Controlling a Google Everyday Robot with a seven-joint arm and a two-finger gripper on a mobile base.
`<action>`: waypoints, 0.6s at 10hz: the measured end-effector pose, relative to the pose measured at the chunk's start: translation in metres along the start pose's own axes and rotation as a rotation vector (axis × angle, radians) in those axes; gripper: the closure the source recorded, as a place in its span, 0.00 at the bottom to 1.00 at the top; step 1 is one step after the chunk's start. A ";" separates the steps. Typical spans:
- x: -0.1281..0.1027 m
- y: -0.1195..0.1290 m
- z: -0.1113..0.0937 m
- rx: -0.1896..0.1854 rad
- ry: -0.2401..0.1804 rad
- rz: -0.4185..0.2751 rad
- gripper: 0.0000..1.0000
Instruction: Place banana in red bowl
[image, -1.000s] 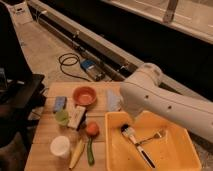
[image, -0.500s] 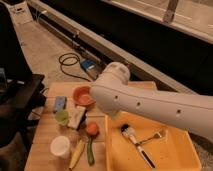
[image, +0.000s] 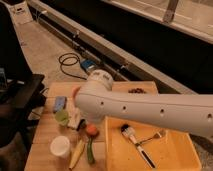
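Observation:
The banana (image: 77, 151) is pale yellow and lies on the wooden table (image: 44, 134) near its front edge, between a white cup (image: 60, 146) and a dark green vegetable (image: 90, 151). Only an orange-red sliver of the red bowl (image: 74, 91) shows at the left edge of my thick white arm (image: 140, 107), which covers the rest of it. The arm reaches in from the right across the table's middle. My gripper is hidden from this view, so I do not see it near the banana.
A round orange-red fruit (image: 91, 131) sits just below the arm. A green cup (image: 62, 116) and a blue object (image: 60, 103) stand at the left. A large yellow bin (image: 170, 155) at the right holds a brush (image: 134, 139). Cables (image: 70, 62) lie on the floor behind.
The arm has swung left from above the yellow bin to the table's middle and now covers most of the red bowl. The banana has not moved.

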 end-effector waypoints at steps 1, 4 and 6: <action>-0.011 0.003 0.002 -0.006 -0.026 -0.012 0.35; -0.015 0.004 0.003 -0.012 -0.036 -0.020 0.35; -0.014 0.003 0.004 -0.012 -0.045 -0.018 0.35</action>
